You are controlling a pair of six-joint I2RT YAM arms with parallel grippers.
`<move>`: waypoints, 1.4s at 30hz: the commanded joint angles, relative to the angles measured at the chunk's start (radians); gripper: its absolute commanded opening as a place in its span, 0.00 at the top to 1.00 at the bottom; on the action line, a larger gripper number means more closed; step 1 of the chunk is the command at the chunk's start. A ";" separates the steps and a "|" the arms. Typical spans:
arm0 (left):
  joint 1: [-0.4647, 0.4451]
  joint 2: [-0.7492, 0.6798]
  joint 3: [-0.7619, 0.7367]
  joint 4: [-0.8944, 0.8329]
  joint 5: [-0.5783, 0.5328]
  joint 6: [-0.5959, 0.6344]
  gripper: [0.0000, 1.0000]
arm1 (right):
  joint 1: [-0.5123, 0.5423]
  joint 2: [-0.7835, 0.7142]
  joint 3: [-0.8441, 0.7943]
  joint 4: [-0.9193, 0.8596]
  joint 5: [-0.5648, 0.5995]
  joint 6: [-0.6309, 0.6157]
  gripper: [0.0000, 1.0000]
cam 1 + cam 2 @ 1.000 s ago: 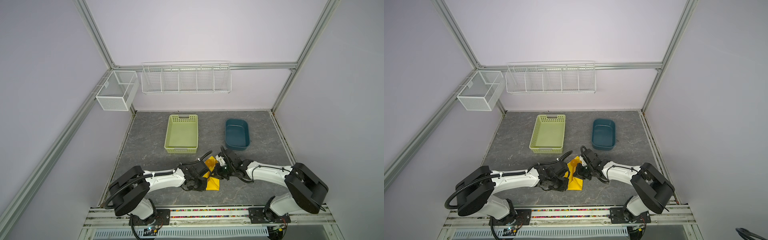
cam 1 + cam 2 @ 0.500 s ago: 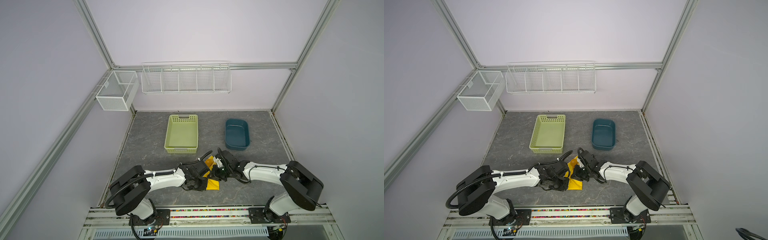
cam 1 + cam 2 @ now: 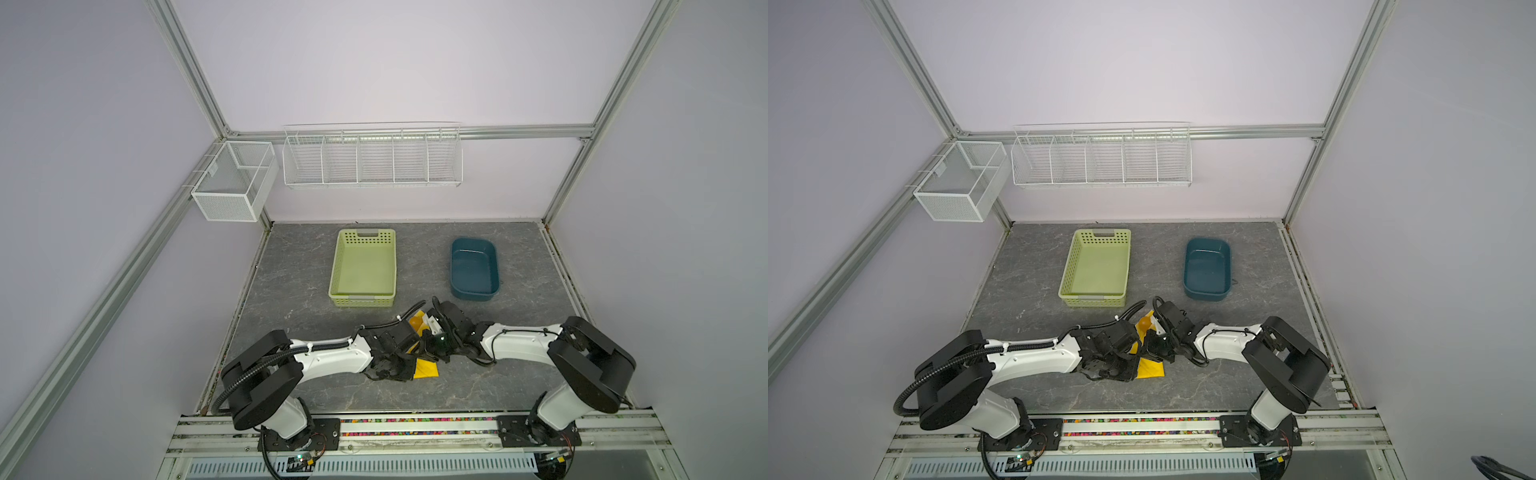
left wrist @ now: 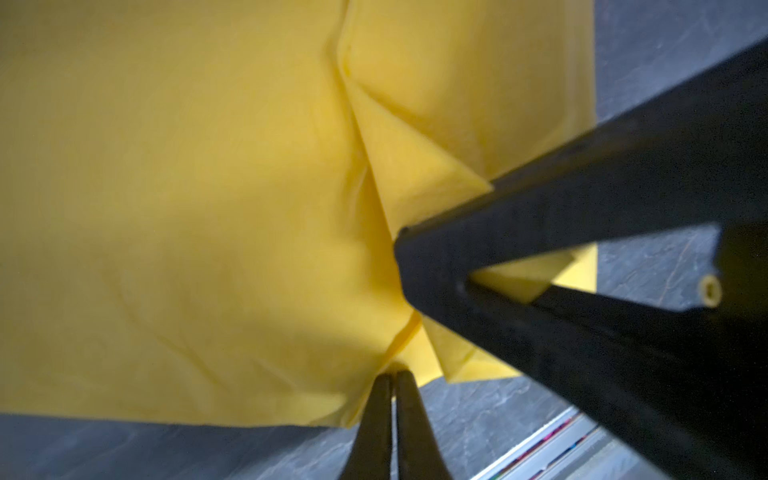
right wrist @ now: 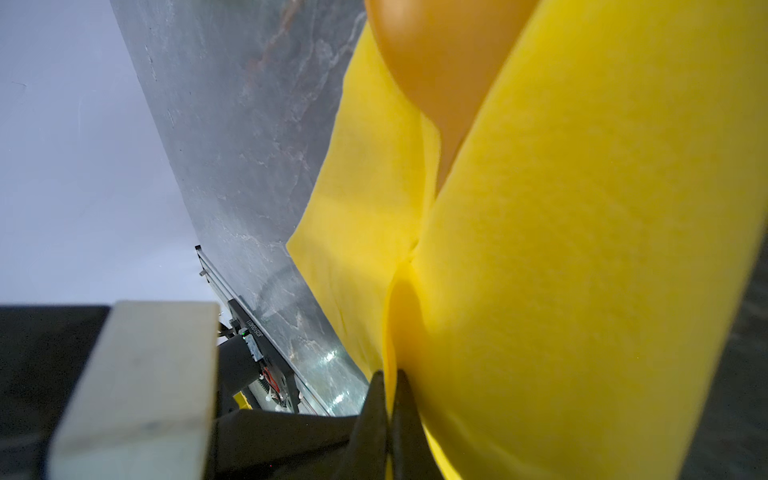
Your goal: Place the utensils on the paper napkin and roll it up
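The yellow paper napkin [image 3: 426, 368] lies folded over near the table's front, between my two wrists in both top views [image 3: 1148, 368]. An orange spoon bowl [image 3: 415, 321], one of the utensils, pokes out of its far end; the handle is wrapped inside. The right wrist view shows that bowl [image 5: 440, 54] between two napkin layers [image 5: 582, 249]. My left gripper [image 4: 392, 374] is shut on a fold at the napkin's edge [image 4: 208, 208]. My right gripper [image 5: 388, 376] is shut on a fold as well, and its black fingers [image 4: 540, 232] press in close beside the left one.
A pale green basket [image 3: 361, 297] and a dark blue tub [image 3: 473, 296] stand behind the napkin. White wire racks [image 3: 372, 156] hang on the back wall and a mesh box on the left wall. A metal rail [image 3: 415, 424] runs along the front edge.
My right arm has drawn in a little toward the left one. Both grippers have stayed pinched on the napkin, which has barely shifted.
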 commanded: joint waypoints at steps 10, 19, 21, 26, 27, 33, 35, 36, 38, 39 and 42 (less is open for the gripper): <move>0.002 0.015 0.012 -0.032 -0.013 -0.002 0.92 | 0.009 0.046 0.011 0.033 -0.002 0.029 0.92; 0.002 0.012 0.014 -0.037 -0.010 -0.003 0.92 | 0.009 0.048 0.015 0.005 0.032 0.008 0.90; 0.002 0.012 0.016 -0.039 -0.009 -0.002 0.92 | 0.009 0.047 0.018 -0.001 0.038 0.002 0.90; 0.002 0.009 0.013 -0.039 -0.010 -0.003 0.92 | 0.009 0.052 0.025 -0.014 0.045 -0.009 0.90; 0.002 0.011 0.015 -0.040 -0.010 -0.003 0.92 | 0.009 0.053 0.024 -0.015 0.046 -0.009 0.90; 0.002 -0.002 0.027 -0.061 -0.018 0.001 0.92 | 0.009 0.073 0.031 -0.005 0.037 -0.011 0.85; 0.002 -0.018 0.028 -0.070 -0.032 0.000 0.92 | 0.008 0.074 0.031 -0.005 0.035 -0.010 0.82; 0.003 -0.028 0.028 -0.075 -0.042 -0.003 0.92 | 0.009 0.074 0.031 -0.005 0.035 -0.010 0.80; 0.006 -0.047 0.029 -0.084 -0.058 -0.005 0.92 | 0.009 0.074 0.031 -0.005 0.033 -0.011 0.76; 0.008 -0.058 0.027 -0.087 -0.063 -0.008 0.92 | 0.008 0.074 0.031 -0.005 0.031 -0.011 0.73; 0.019 -0.091 0.023 -0.104 -0.085 -0.016 0.92 | 0.009 0.075 0.031 -0.005 0.028 -0.011 0.65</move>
